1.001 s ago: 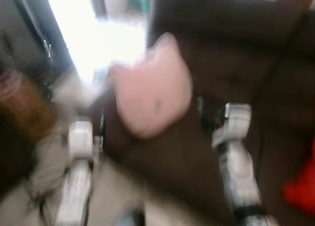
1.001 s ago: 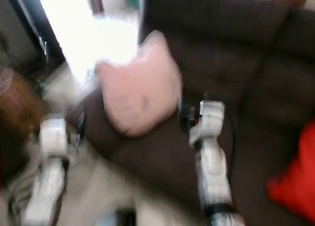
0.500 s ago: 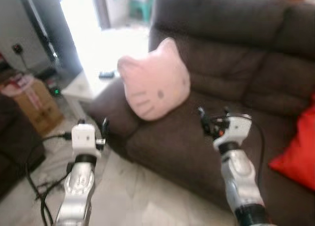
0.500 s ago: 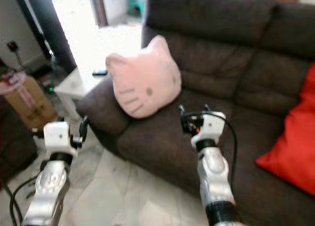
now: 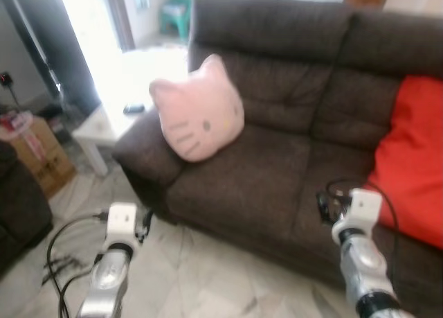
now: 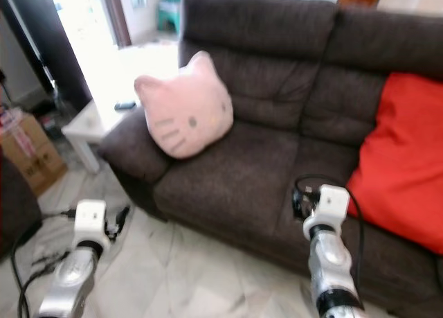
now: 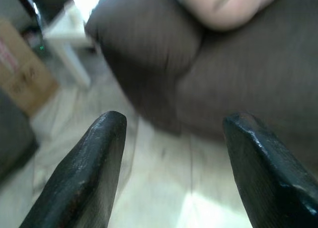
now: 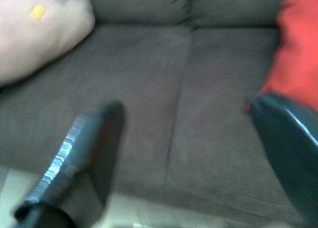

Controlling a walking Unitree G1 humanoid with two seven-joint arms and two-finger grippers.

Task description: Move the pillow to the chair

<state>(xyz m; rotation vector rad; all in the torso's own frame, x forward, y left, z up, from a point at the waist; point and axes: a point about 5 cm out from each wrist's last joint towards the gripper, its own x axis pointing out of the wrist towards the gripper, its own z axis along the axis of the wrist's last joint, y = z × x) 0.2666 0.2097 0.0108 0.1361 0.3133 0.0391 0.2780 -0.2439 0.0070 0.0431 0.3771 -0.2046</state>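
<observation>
A pink cat-face pillow point(image 5: 199, 111) leans upright in the left corner of a brown sofa point(image 5: 277, 172), against its armrest. A red cushion point(image 5: 408, 159) lies at the sofa's other end. In front of the sofa, the left gripper point(image 7: 171, 133) and right gripper point(image 8: 186, 133) hang wide open, holding nothing.

Right claw point(image 8: 184, 133) spread wide over brown sofa point(image 8: 164, 89), between pink pillow point(image 8: 35, 29) and red cushion point(image 8: 298, 44)

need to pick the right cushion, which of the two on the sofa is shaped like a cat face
The pink pillow, leaning against the sofa armrest on the robot's left. It has two ears, eyes and whiskers; the red cushion on the right is plain.
</observation>
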